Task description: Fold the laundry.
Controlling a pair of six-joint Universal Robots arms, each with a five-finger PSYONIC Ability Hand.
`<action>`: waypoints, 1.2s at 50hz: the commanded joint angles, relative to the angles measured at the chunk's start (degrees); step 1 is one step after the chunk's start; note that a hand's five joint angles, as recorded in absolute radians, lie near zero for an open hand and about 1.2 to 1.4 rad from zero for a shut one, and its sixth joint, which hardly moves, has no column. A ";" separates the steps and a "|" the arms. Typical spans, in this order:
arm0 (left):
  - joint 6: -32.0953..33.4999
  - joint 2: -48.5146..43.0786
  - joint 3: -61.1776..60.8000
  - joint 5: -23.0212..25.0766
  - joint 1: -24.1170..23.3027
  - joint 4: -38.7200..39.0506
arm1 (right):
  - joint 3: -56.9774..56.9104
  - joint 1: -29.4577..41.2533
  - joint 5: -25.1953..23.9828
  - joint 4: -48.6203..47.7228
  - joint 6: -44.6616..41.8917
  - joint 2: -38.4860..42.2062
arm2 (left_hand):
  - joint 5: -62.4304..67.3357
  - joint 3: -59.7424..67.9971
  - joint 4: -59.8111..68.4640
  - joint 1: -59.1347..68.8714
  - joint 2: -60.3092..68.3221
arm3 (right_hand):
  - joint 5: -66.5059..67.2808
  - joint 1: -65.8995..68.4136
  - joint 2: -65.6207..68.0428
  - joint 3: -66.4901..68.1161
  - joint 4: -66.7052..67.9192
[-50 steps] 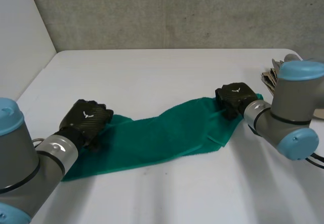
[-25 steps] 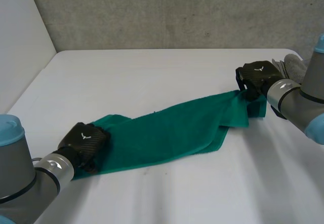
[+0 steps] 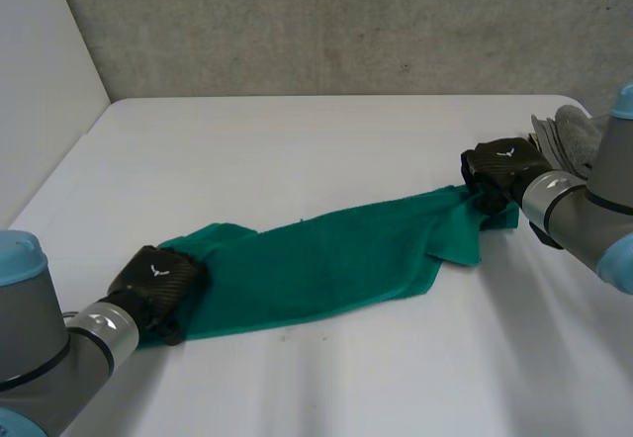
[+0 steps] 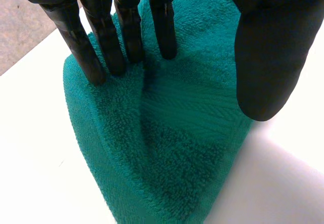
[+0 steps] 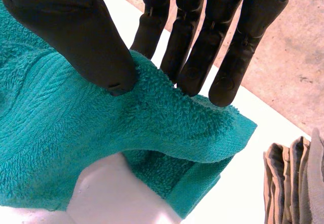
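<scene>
Two ends secured: right hand point(image 3: 502, 165) pinches a corner of the green towel point(image 3: 326, 259), left hand point(image 3: 156, 281) presses the other end with straight fingers point(image 4: 101, 46). Keep tension even.

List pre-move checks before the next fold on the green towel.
1. Right hand pinching green towel: ok, thumb against fingers on a fold.
2. Left hand hold on the opposite end: cannot tell.
3. Towel flat: not ok, a narrow rumpled band, doubled over near the right hand.
4. Folded stack apart from towel: ok.
5. Bare table beyond towel: ok.
</scene>
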 commanded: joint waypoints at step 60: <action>2.63 4.17 -1.33 5.87 3.13 -0.74 | 2.29 0.28 0.17 -0.02 -0.07 -2.38 | 22.36 21.42 22.26 21.28 21.86 | 13.50 23.62 12.46 12.62 11.85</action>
